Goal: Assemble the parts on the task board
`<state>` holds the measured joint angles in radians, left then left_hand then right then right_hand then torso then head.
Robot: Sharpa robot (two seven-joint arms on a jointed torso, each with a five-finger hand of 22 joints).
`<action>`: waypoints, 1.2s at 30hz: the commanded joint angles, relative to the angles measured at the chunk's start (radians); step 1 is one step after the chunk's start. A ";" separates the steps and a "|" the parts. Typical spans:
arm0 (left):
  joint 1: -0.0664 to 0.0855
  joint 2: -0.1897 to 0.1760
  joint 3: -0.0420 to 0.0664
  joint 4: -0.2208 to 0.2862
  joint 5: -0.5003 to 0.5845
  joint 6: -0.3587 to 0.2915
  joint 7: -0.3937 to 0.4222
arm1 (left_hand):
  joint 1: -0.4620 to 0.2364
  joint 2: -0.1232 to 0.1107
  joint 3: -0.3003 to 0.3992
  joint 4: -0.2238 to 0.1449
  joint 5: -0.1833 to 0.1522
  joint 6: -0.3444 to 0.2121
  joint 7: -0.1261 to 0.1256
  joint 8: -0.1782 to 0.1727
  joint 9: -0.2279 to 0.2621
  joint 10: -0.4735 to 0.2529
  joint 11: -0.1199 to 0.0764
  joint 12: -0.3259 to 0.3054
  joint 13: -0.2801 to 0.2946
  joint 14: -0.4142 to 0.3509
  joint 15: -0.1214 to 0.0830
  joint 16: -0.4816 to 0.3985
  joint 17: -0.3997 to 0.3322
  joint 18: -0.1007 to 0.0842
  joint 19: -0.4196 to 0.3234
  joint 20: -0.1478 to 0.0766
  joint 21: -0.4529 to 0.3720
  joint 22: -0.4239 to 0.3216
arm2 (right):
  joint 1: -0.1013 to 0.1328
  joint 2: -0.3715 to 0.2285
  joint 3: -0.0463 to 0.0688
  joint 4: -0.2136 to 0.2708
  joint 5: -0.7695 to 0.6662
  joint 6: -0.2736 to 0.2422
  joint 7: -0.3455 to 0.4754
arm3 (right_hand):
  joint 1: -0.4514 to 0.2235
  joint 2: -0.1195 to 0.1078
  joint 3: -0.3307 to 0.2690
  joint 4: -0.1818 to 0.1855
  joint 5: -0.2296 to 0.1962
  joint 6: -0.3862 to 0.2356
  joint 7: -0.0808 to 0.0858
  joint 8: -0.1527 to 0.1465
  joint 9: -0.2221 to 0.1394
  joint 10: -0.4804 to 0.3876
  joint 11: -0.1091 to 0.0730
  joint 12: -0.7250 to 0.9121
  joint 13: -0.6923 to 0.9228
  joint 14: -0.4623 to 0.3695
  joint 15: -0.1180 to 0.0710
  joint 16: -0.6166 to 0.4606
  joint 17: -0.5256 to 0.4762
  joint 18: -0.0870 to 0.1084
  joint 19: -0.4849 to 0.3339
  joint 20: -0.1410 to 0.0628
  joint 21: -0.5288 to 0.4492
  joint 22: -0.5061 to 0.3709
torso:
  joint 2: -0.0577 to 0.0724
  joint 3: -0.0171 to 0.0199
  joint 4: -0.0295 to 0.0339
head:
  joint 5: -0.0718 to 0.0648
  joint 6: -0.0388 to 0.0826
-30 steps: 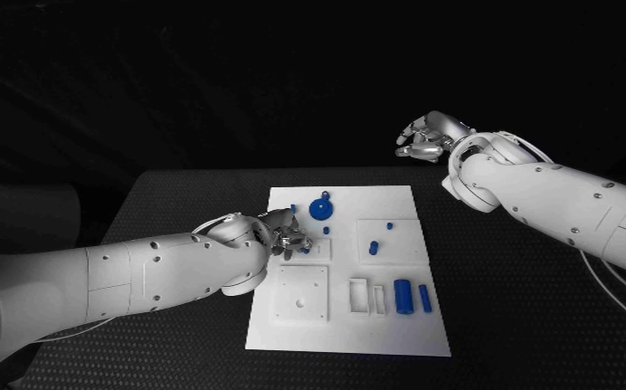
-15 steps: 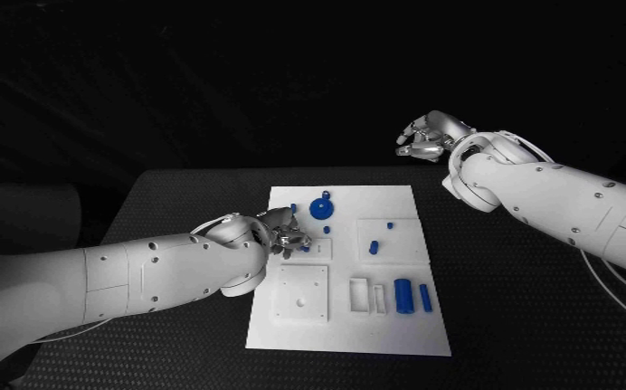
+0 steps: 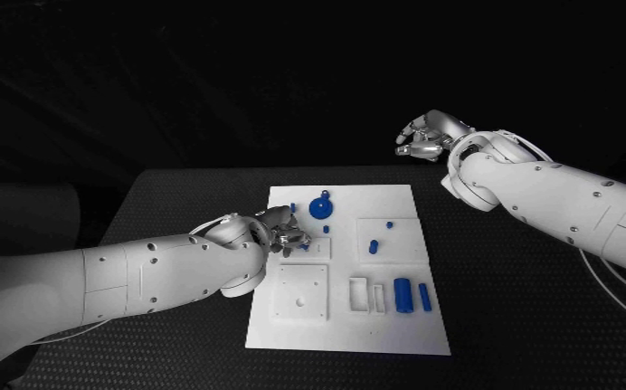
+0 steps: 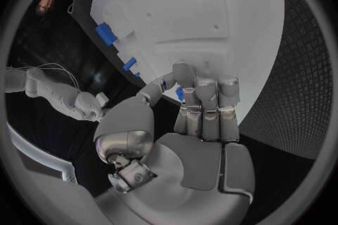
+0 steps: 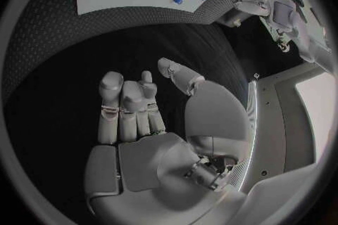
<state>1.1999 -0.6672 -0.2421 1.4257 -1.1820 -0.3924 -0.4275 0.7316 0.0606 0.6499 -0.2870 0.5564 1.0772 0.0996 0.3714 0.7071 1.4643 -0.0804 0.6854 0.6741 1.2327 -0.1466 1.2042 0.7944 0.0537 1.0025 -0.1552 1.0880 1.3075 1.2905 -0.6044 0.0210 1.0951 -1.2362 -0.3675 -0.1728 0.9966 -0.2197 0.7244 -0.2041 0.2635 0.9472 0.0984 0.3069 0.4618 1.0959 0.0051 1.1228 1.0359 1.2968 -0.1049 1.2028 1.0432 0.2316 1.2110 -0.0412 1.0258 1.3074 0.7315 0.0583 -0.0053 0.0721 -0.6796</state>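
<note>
The white task board (image 3: 350,318) lies in the middle of the black table (image 3: 522,318), long side running from 6 o'clock to 12 o'clock. Nearest, toward 5 o'clock on the board, a fat blue cylinder (image 3: 403,295) and a slimmer blue pin (image 3: 424,296) lie side by side, just beside two upright white slots (image 3: 366,295); at 7 o'clock sits a square white block (image 3: 300,292) with a small hole. Mid-board, a small blue peg (image 3: 374,247) stands on a raised white square at 3 o'clock. At 9 o'clock the left hand (image 3: 278,233) reaches in over the board's edge, its arm covering that side; its fingers (image 4: 203,102) are curled together and pinch a small blue part (image 4: 179,93) against the thumb, low over a white fixture (image 3: 315,248). Farther on, toward 12 o'clock, a round blue disc (image 3: 321,210) lies flat with two tiny blue pieces (image 3: 327,228) near it. Just beyond the table's far edge, right of the middle, the right hand (image 3: 424,141) hangs in the air with nothing in it, fingers loosely bent and apart, thumb spread away from them.
</note>
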 commanded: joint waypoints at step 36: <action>-0.008 0.025 0.001 -0.023 0.001 0.079 -0.014 | 0.003 0.013 0.010 0.000 -0.005 0.141 -0.098 0.004 0.000 -0.024 -0.026 0.008 -0.003 0.024 -0.040 0.009 -0.004 0.021 0.005 -0.099 0.006 0.018 | -0.001 0.002 0.000 0.011 0.004 0.014 0.002 | -0.008 0.005 -0.007 0.003 0.007 0.014 0.020 -0.006 0.001 -0.008 0.000 -0.002 -0.002 -0.003 0.003 -0.006 0.002 0.030 0.000 -0.005 -0.005 0.010 | -0.001 0.0005 0.0005 | -0.005 -0.007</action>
<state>1.1970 -0.6449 -0.2380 1.4020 -1.1807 -0.3546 -0.4350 0.7318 0.0605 0.6553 -0.2865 0.5484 1.0796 0.0978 0.3747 0.7055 1.4621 -0.0826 0.6892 0.6723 1.2326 -0.1467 1.2082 0.7913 0.0674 1.0025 -0.1552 1.0879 1.3079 1.2902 -0.6031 0.0210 1.1037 -1.2356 -0.3640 -0.1732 0.9967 -0.2198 0.7216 -0.2013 0.2673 0.9486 0.0973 0.3069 0.4616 1.0960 0.0053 1.1228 1.0352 1.2969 -0.1049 1.2034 1.0436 0.2316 1.2126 -0.0388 1.0258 1.3074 0.7310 0.0590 -0.0048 0.0660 -0.6869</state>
